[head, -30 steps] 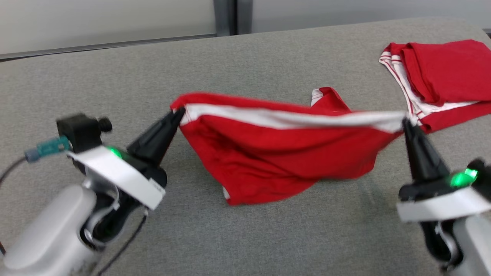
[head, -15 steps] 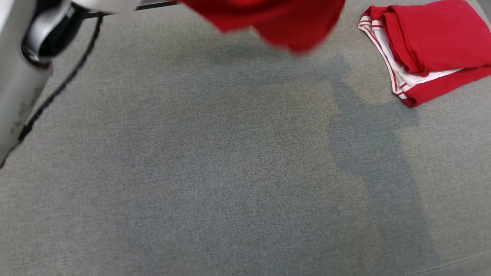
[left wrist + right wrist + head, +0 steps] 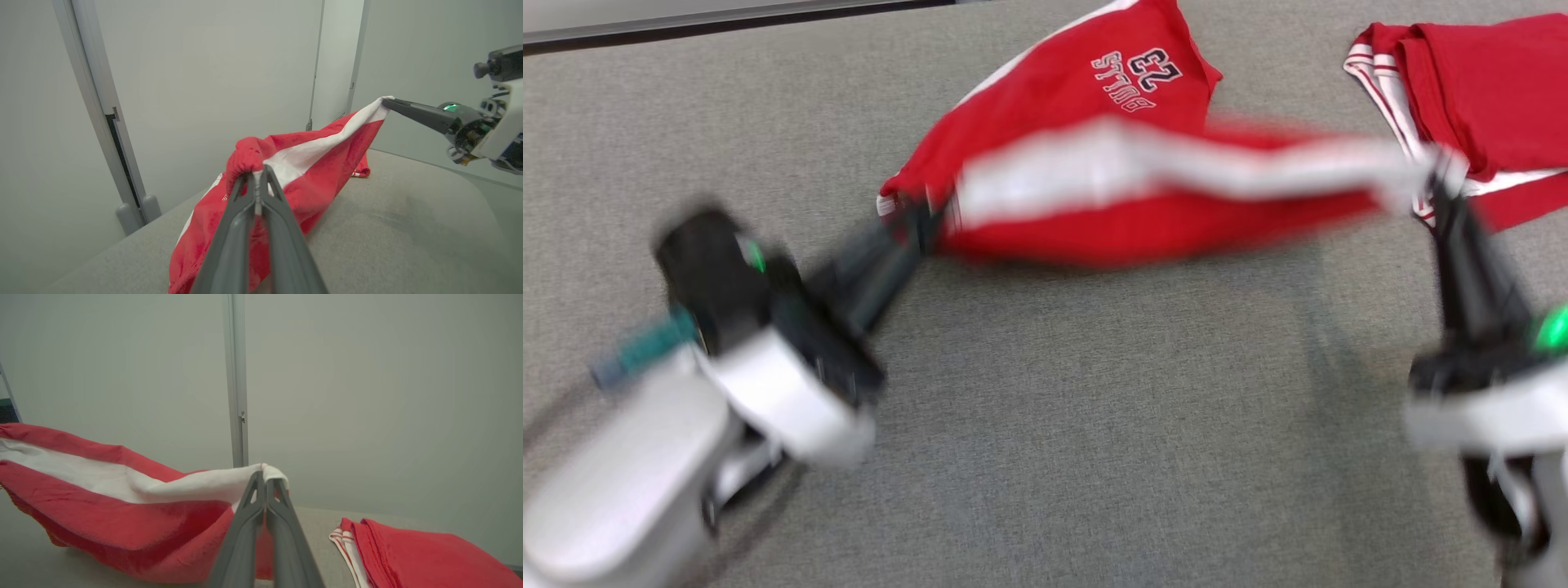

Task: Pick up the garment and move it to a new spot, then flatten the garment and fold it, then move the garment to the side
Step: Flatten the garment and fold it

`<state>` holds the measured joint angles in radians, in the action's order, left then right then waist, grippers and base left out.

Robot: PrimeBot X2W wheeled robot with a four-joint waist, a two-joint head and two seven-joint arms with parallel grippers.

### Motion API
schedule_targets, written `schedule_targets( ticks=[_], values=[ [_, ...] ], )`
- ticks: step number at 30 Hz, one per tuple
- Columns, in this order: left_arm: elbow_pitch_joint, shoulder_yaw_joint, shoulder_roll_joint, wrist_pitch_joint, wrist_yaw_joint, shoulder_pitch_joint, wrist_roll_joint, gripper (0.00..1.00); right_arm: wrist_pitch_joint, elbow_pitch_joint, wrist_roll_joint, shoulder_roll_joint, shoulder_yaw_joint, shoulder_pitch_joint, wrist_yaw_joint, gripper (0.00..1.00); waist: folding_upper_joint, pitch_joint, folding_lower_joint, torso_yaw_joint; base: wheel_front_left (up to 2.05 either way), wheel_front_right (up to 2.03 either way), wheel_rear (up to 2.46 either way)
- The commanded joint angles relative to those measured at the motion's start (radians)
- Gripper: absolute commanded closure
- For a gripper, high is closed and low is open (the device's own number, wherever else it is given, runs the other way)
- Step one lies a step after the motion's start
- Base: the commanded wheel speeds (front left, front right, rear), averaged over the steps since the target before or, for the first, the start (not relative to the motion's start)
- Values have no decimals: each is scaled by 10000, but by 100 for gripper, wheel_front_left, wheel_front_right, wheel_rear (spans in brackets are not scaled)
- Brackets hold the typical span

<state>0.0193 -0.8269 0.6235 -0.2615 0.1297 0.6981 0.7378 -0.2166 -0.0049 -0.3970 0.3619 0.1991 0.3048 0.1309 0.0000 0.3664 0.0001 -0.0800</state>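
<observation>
1. Garment (image 3: 1078,106), red with a white band (image 3: 1176,163): you have it stretched between both grippers above the grey fabric surface (image 3: 1094,425), toward the far edge. One part trails down onto the surface behind the band and carries white lettering (image 3: 1135,77) and the number 23.
2. Your left gripper (image 3: 919,229) has its fingers pressed together on the left end of the garment. In the left wrist view, red cloth bunches over the tips.
3. Your right gripper (image 3: 1444,192) has its fingers closed on the right end of the white band, and a small fold of white pokes past the tips in the right wrist view.
4. The band runs nearly level from one gripper to the other, and the red cloth sags below it.
5. A folded red garment (image 3: 1486,90) with striped white trim lies at the far right corner, near your right gripper's tips. Whether they touch, you cannot tell from the head view.
6. Both arms and the band are blurred in the head view.
</observation>
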Motion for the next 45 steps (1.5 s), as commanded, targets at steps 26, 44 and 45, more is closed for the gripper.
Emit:
schedule_targets(
  ticks=[26, 44, 45],
  values=[
    [1323, -506, 875, -41, 0, -4987, 1446, 100, 4190, -3915, -1846, 63, -1874, -4984, -5, 100, 0, -1302, -1, 1000, 0, 0, 0],
    [456, -552, -100, 1719, 5, -1047, 7808, 100, 6400, 1016, -3768, 1113, -148, 2670, -5, 100, 0, 345, -1, 2107, 0, 0, 0],
    [363, -489, -82, 1820, 5, -895, 7962, 100, 6501, 1243, -3818, 1158, -9, 3042, -5, 100, 0, 477, -1, 2155, 0, 0, 0]
  ],
)
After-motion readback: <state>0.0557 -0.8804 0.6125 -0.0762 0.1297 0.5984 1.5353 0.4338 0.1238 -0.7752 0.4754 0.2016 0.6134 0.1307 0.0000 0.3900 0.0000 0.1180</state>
